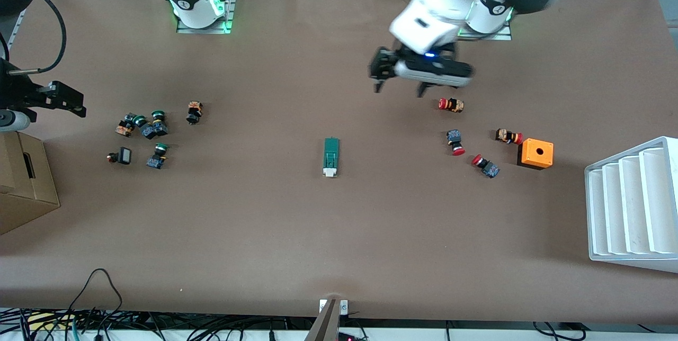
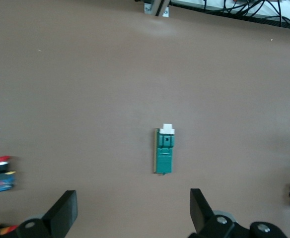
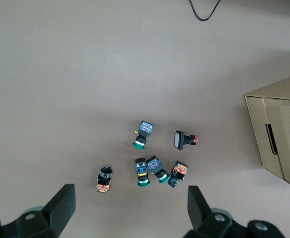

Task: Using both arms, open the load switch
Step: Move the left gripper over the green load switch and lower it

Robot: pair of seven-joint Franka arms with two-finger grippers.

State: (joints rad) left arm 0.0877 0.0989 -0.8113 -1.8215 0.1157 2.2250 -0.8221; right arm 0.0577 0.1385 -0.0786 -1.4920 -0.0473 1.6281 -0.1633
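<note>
The load switch point(image 1: 331, 157) is a narrow dark-green block lying flat at the table's middle, its white end toward the front camera. In the left wrist view the load switch point(image 2: 165, 151) lies apart from the two black fingers. My left gripper point(image 1: 400, 88) hangs open over bare table between its arm's base and the switch, with nothing between the fingers point(image 2: 65, 210). My right gripper point(image 1: 71, 104) is up at the right arm's end of the table, above a cluster of push buttons point(image 3: 150, 168). It is open and empty too, its fingers point(image 3: 60, 203) wide apart.
Green-capped buttons point(image 1: 148, 129) lie toward the right arm's end, beside a cardboard box point(image 1: 21, 182). Red-capped buttons point(image 1: 455, 142), an orange cube with a round hole point(image 1: 536, 153) and a white ribbed rack point(image 1: 630, 203) are toward the left arm's end.
</note>
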